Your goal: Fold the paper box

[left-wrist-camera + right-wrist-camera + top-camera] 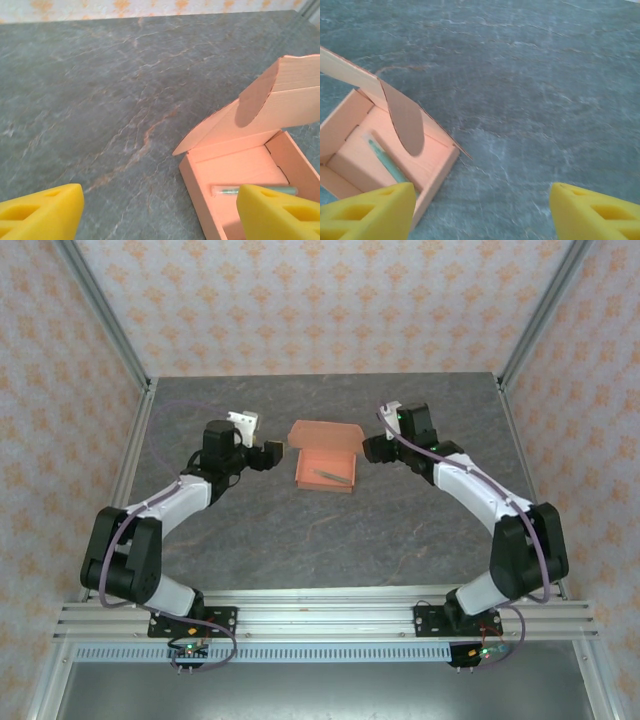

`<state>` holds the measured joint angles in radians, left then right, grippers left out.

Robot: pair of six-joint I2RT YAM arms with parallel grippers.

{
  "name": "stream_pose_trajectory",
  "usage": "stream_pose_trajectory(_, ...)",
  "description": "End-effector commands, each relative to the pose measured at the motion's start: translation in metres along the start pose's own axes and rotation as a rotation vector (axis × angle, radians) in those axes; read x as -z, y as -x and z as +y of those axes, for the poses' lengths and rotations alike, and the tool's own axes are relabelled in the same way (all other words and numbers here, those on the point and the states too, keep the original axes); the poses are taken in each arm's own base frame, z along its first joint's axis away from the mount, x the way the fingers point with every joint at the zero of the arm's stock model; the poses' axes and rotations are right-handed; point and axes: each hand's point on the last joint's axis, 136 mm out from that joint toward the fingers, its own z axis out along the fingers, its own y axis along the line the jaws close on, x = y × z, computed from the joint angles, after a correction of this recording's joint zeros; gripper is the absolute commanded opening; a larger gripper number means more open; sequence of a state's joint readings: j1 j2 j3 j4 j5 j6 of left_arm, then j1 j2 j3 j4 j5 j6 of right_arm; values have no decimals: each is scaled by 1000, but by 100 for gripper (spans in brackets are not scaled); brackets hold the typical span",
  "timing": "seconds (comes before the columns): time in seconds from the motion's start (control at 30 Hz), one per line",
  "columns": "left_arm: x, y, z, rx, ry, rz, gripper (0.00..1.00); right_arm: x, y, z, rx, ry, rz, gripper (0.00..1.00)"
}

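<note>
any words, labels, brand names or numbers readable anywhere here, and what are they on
None can be read. The salmon-orange thin card box is plain on every face shown, the thin greenish stick inside it bears no marking, and the grey marbled table and patterned walls carry no lettering.

Robot lab test cell, aluminium frame point(320, 618), wallpapered panels point(320, 300), marbled table point(320, 540)

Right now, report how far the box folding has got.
Done: the paper box stands formed, walls up, with a greenish stick lying inside. In hand: nothing; the left gripper and right gripper flank the box, both open and clear of it. Left: the lid stands raised, its side flaps loose; it needs closing and tucking in.
</note>
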<state>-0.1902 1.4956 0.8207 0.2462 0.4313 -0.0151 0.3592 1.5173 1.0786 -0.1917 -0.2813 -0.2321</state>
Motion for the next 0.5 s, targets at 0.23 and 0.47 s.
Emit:
stream_pose_trajectory(0.23,-31,6,-18,-228,-118,25,78,-33,8,17,113,118,-68,67)
stream_pose_trajectory(0.47,-46,1,-32,-307,-166,110,78,-50,6,12,161,92,-56,62)
